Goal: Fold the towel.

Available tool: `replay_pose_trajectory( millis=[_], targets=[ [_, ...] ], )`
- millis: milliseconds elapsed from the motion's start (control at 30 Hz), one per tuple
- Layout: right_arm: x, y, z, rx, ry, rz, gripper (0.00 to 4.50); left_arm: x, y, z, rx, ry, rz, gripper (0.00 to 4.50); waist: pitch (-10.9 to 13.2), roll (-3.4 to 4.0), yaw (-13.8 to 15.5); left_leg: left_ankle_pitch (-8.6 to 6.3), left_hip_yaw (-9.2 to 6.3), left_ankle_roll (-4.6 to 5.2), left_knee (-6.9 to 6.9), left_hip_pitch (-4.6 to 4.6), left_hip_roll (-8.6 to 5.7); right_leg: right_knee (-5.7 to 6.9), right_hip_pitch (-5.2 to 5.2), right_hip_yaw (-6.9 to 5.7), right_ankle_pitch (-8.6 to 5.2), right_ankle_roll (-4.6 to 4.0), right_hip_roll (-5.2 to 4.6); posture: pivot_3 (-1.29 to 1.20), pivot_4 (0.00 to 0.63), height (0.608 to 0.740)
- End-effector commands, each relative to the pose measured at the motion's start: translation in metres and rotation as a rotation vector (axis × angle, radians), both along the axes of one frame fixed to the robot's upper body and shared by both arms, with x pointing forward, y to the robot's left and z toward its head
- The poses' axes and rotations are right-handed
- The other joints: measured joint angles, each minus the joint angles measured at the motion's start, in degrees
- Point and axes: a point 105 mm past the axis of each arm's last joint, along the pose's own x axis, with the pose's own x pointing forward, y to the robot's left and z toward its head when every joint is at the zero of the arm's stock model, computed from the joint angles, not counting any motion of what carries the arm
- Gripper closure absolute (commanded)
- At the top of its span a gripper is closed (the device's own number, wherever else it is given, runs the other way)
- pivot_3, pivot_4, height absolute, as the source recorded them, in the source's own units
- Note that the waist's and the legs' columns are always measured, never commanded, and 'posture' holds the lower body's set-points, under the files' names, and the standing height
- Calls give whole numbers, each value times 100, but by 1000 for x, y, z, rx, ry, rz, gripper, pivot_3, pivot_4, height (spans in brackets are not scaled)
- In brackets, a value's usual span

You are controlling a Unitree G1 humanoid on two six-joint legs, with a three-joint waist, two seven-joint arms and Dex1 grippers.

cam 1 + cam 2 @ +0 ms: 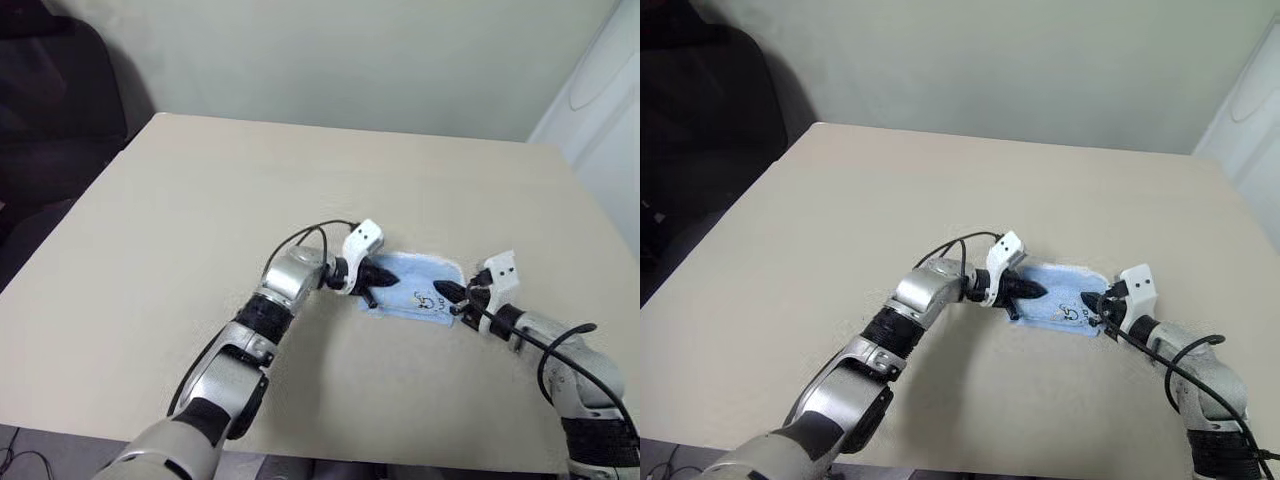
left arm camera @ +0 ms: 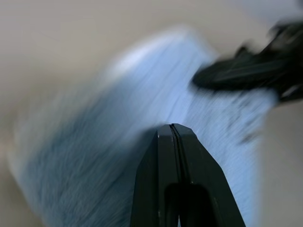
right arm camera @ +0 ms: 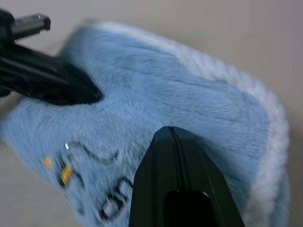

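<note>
Lower centre-right of the head views, on a pale beige bench (image 1: 180, 220): one towel (image 1: 415, 283), small, light blue, terry pile, white piped edging, dark printed motif (image 1: 428, 300) near its nearer edge. It lies flat as a compact rectangle, apparently already doubled, though the layers cannot be counted. Left end effector (image 1: 385, 275): black fingers clenched tip to tip, resting over the towel's left end; whether cloth is pinched between them cannot be told. Right end effector (image 1: 446, 291): fingers likewise clenched, tips at the towel's right end beside the motif; a pinch of fabric is not discernible there either. The right wrist view shows the pile at close range, with the closed right fingers (image 3: 175, 184) above it and the left end effector (image 3: 52, 82) pressing on the far part. Handling, by judgement: light, soft, limp, no stiffness to hold a crease, plush enough to slip from a shallow pinch. Best taken at the corners or along the piped edge, where the binding gives firmer purchase.
</note>
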Motion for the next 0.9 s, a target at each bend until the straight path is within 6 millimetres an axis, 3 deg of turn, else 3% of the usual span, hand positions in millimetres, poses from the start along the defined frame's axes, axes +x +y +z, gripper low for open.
replay_pose_trajectory(
  millis=[33,167,300,400,467,567,900],
  targets=[
    [3,-5,-10,-37,2,-30,4500,12,9,-13,82,-30,39,4460,-4,3,-1,0,-1,1,0,1,-1,0,3,0,2,1,1,0,150,740],
    [2,-5,-3,-24,-32,-26,4500,17,7,-6,3,-15,58,4460,-5,3,-13,-3,0,6,1,37,-6,-6,46,3,-24,44,1,0,150,740],
    [2,-8,32,-2,-162,-13,4500,15,3,53,-353,-9,35,4460,-1,9,-25,-10,0,-10,2,24,-10,-6,36,5,-25,45,-1,0,150,740],
    [-5,-12,57,34,-213,11,4500,10,17,84,-471,-33,31,4460,0,11,-23,0,1,-3,1,-13,-11,-5,0,4,-22,40,1,0,150,740],
    [-9,-15,66,49,-223,18,4500,5,27,94,-496,-46,30,4460,-4,9,-18,16,4,-32,0,-18,-10,-6,-6,4,0,1,5,0,150,740],
    [-14,-23,75,95,-184,23,3878,-1,51,96,-471,-82,62,4500,-7,6,-18,15,7,-42,0,-11,-10,-10,3,6,-12,-4,9,0,150,740],
    [-15,-45,60,331,67,-6,438,-6,124,66,-377,-78,281,4500,-4,4,-30,-3,-6,-19,0,-12,-15,3,-4,11,-36,28,7,0,150,740]
  ],
)
